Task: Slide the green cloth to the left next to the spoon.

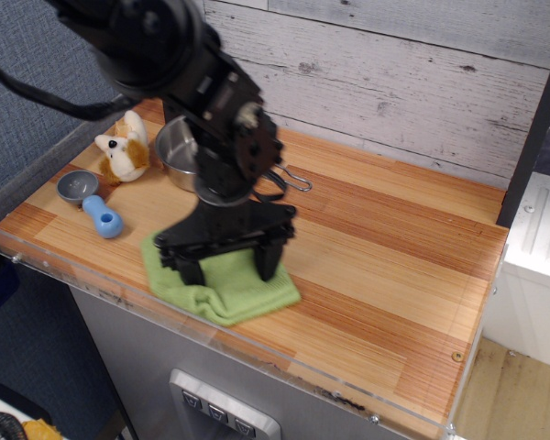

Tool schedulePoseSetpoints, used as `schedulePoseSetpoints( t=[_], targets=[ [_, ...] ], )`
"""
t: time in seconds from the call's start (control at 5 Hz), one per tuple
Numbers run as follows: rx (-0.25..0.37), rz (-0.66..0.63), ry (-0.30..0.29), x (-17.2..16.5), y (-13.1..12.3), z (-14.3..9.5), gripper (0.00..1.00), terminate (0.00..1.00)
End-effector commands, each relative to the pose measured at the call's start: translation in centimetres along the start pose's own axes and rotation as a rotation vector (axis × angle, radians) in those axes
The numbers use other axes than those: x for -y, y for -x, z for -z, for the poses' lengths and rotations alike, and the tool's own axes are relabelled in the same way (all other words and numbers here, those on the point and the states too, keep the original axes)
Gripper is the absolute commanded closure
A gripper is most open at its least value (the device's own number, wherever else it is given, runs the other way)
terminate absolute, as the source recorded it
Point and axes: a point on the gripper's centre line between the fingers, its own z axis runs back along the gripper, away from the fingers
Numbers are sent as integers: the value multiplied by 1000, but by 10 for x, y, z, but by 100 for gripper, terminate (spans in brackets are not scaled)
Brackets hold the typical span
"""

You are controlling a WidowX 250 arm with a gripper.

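Roughly midway: claw (227, 266) spread wide, fingers pressing down on green cloth (222, 287). You've got a gap left to spoon (92, 203) on worktop (394, 266).

The wooden tabletop (394, 238) carries the green cloth (229, 289) at 7 o'clock, the spoon (92, 203) at 9, a steel pan (179, 156) and plush toy (124, 154) near 10

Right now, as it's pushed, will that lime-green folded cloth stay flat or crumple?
Probably crumple a little: the lime-green folded microfibre cloth looks soft, and its front edge is already bunched below the black gripper. It seems light, so it should slide easily on the smooth wooden tabletop.
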Motion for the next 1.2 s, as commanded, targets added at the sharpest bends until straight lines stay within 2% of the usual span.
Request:
schedulePoseSetpoints(
  t=[0.0,0.2,0.6,1.0],
  targets=[
    [12,-73,-12,-28,-24,0,0,0],
    [8,-97,-35,-39,-32,0,0,0],
    [29,-136,-27,-50,-48,-3,0,0],
    [29,-132,4,-38,-45,-2,0,0]
  ],
)
